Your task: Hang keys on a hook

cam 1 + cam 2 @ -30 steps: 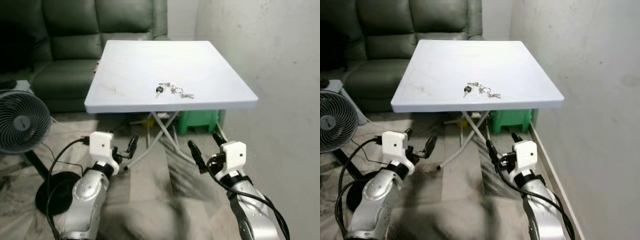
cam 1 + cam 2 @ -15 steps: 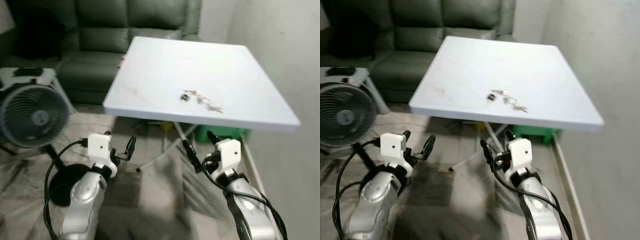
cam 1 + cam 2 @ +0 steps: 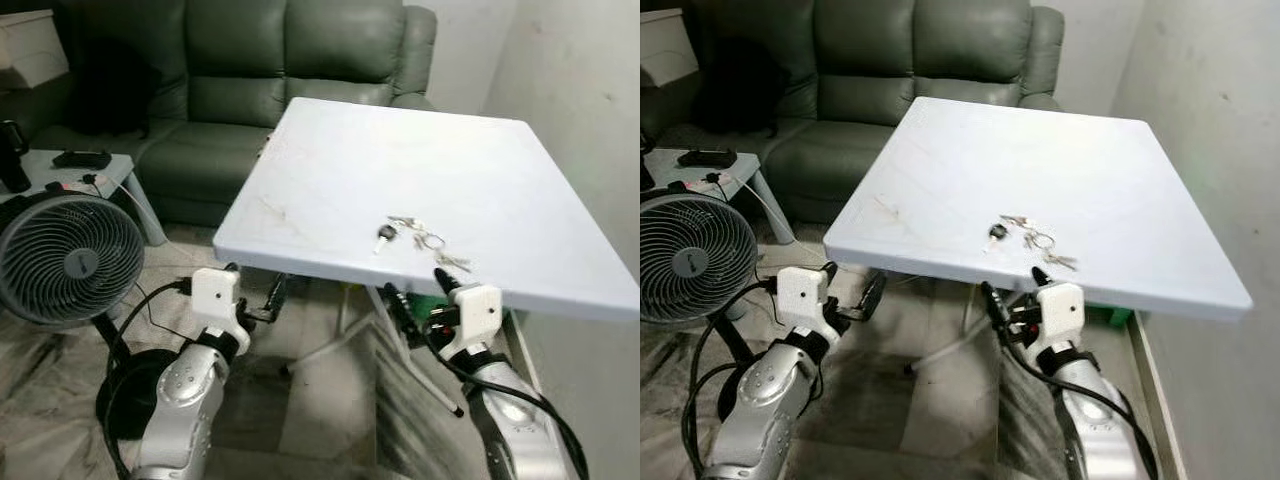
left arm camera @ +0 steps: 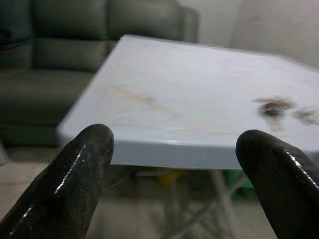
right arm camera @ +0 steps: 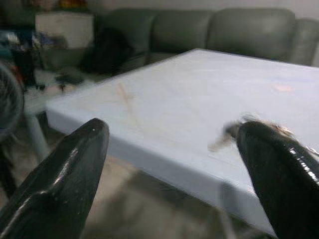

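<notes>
The keys point(image 3: 418, 238) lie in a loose bunch on the white surface point(image 3: 330, 190), right of frame centre and near its front edge. Both claws sit low in the frame, short of that edge: the left claw point(image 3: 262, 305) spread wide and empty at lower left, the right claw point(image 3: 417, 293) just below the keys, equally wide and holding nothing. A fan point(image 3: 70, 258) stands at far left, a green sofa point(image 3: 250, 70) along the top.

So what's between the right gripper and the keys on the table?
Just the table's front edge and bare white tabletop. The right gripper sits open below that edge, the keys beyond it, as the left eye view shows.
</notes>
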{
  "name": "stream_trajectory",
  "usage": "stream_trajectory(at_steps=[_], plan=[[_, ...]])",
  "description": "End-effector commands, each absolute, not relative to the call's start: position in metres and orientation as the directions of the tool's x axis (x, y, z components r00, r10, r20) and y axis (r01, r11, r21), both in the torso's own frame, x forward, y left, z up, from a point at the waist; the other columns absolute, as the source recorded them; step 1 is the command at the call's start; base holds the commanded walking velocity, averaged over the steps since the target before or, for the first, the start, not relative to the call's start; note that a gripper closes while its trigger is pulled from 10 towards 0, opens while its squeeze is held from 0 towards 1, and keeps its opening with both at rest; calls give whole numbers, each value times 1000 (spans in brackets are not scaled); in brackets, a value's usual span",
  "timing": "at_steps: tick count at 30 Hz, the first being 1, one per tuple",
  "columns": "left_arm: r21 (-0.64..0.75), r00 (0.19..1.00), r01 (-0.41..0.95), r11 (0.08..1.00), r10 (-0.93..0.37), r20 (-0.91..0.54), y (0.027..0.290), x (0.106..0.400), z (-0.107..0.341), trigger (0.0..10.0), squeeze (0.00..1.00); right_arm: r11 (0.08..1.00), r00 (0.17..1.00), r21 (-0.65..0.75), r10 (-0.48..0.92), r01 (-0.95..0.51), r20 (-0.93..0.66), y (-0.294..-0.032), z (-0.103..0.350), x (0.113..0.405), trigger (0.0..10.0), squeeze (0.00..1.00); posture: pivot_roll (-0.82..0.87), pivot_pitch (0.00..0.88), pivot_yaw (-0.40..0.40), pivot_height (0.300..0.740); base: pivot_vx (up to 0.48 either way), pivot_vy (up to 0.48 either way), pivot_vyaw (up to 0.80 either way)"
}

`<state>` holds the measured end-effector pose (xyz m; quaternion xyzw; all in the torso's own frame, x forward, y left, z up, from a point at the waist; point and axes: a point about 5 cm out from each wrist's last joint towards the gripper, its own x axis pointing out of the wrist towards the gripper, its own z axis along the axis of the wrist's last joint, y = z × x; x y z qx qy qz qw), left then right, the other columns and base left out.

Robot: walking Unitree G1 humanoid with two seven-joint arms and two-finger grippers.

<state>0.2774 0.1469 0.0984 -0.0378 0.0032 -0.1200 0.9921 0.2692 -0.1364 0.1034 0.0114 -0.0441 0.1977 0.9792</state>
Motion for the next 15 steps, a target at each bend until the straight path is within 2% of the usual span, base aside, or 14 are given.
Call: stream_trajectory(at_steps=[1,8,15], plan=[[-85,965,263,961,-262,19,138,279,102,10000,0,935,933,-8,354,-354,71,-148,102,269,10000,0,-43,0,-16,740,345,0,0],[-80,965,264,961,-263,18,137,279,102,10000,0,938,936,-10,347,-347,66,-148,102,271,10000,0,-41,0,-16,740,333,0,0],[-68,964,265,962,-265,7,136,279,101,10000,0,948,946,-14,319,-319,47,-149,100,274,10000,0,-39,0,-16,740,0,0,0]])
